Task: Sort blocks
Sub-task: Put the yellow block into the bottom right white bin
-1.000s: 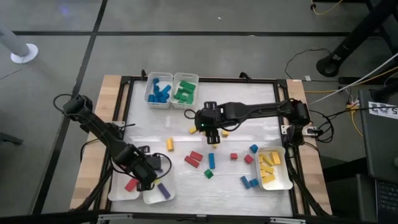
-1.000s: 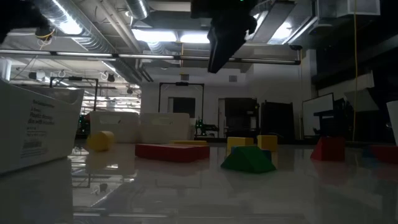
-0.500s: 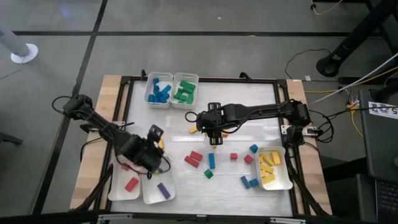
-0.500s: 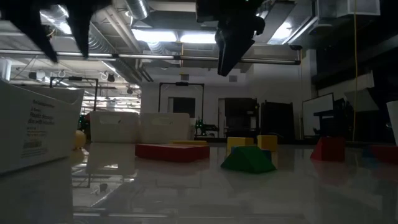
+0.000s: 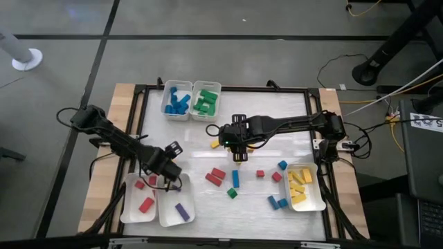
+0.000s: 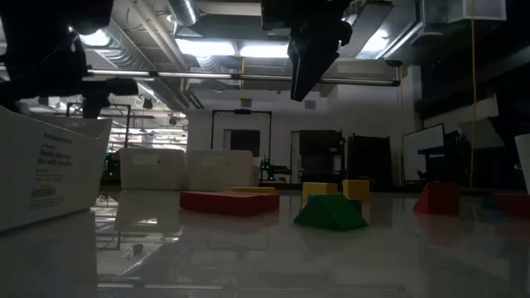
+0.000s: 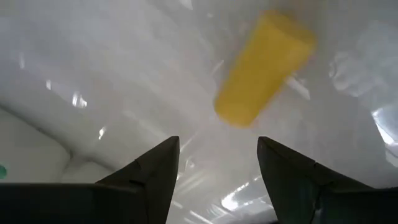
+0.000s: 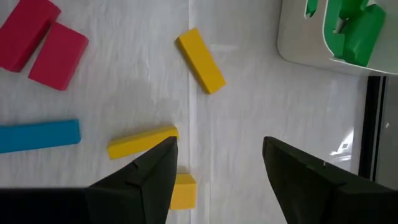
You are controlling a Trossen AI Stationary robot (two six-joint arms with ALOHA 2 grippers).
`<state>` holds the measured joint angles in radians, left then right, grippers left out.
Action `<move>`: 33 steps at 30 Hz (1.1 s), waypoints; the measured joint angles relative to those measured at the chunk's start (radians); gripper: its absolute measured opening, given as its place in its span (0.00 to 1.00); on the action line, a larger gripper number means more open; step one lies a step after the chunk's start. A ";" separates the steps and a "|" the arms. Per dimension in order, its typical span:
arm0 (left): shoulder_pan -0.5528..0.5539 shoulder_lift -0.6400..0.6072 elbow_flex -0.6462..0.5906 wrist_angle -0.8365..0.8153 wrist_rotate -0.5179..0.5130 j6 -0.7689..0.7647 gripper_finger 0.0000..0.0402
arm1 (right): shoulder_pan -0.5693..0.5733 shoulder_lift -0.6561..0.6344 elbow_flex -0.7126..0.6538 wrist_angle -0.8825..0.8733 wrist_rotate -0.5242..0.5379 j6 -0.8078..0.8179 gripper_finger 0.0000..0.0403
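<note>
Two hands work with fingers spread and empty: the left hand (image 5: 168, 166) at lower left over a yellow block (image 7: 263, 67); the right hand (image 5: 237, 153) mid-frame above more loose blocks (image 5: 235, 178) on the tabletop (image 5: 291, 117); a crooked descent could nudge a block aside.

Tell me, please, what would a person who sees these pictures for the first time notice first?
Probably the small coloured toy blocks scattered over the middle of the white table, with white rectangular trays at its edges: blue blocks and green blocks at the far side, yellow blocks on the right. Next, the open right gripper hovering over the centre and the open left gripper above a yellow cylinder near the left trays.
</note>
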<state>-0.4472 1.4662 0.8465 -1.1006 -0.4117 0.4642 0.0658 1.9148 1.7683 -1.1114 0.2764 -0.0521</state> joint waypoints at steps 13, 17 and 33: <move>0.003 0.000 -0.070 0.108 0.073 0.050 0.52 | 0.000 0.000 0.000 0.004 0.000 -0.003 0.58; 0.003 0.000 -0.073 0.118 0.075 0.032 0.52 | 0.000 0.000 0.000 0.007 -0.001 -0.003 0.58; 0.037 -0.083 0.077 -0.126 0.063 -0.539 0.52 | 0.000 0.000 0.000 0.010 -0.007 -0.003 0.58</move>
<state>-0.4103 1.3837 0.9240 -1.2270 -0.3487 -0.0752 0.0658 1.9152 1.7683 -1.1015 0.2691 -0.0551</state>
